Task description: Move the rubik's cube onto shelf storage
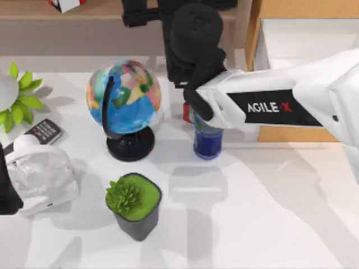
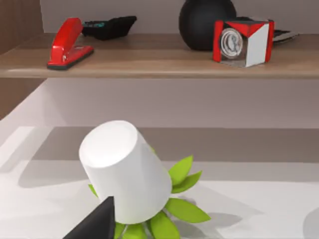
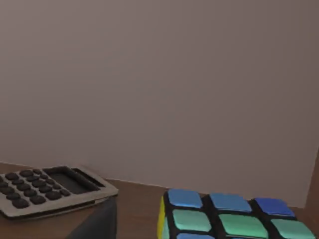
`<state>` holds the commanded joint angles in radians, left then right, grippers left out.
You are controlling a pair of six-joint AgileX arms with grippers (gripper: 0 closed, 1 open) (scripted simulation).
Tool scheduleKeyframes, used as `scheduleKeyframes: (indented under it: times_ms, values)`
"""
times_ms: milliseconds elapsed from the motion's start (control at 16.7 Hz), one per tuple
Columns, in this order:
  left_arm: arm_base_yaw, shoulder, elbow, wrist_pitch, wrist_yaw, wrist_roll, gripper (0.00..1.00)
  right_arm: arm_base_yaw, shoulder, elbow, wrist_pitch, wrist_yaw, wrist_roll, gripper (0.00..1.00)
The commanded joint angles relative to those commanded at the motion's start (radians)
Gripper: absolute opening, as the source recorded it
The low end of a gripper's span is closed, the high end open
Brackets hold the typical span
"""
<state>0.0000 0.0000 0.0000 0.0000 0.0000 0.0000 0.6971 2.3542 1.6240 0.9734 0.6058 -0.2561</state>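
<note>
On the shelf storage (image 3: 134,209), rubik's cube (image 3: 229,216) beside calculator (image 3: 50,191), right claw's grip unclear.

The rubik's cube (image 3: 234,216) sits on the shelf storage (image 3: 134,209) beside a calculator (image 3: 50,191), apart

I'm seeing a globe (image 1: 124,96) standing mid-table, a blue bottle (image 1: 207,140) sitting just to its right, a dark-potted succulent (image 1: 133,202) resting nearer the front, a red stapler (image 2: 68,44) and calculator (image 3: 52,190) lying up high — a white-potted plant (image 2: 127,172) tipping over at left.
</note>
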Motion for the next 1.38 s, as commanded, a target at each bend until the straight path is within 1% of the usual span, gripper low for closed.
scheduleKeyframes:
  times_ms: [240,540,720,900,1140,1260,1380]
  values:
    - [0.0,0.0,0.0,0.0,0.0,0.0,1.0,0.015,-0.172,-0.313,0.228,-0.086,-0.226,1.0]
    - [0.0,0.0,0.0,0.0,0.0,0.0,1.0,0.004,-0.392,-0.762,0.513,-0.181,-0.577,1.0]
    - [0.0,0.0,0.0,0.0,0.0,0.0,1.0,-0.03,-0.477,-1.017,0.644,-0.222,-0.793,1.0]
    - [0.0,0.0,0.0,0.0,0.0,0.0,1.0,-0.1,-0.492,-1.225,0.728,-0.245,-0.995,1.0]
    - [0.0,0.0,0.0,0.0,0.0,0.0,1.0,-0.252,-0.431,-1.376,0.777,-0.241,-1.205,1.0]
    - [0.0,0.0,0.0,0.0,0.0,0.0,1.0,-0.32,-0.396,-1.402,0.783,-0.233,-1.27,1.0]
    - [0.0,0.0,0.0,0.0,0.0,0.0,1.0,-0.35,-0.376,-1.409,0.784,-0.227,-1.299,1.0]
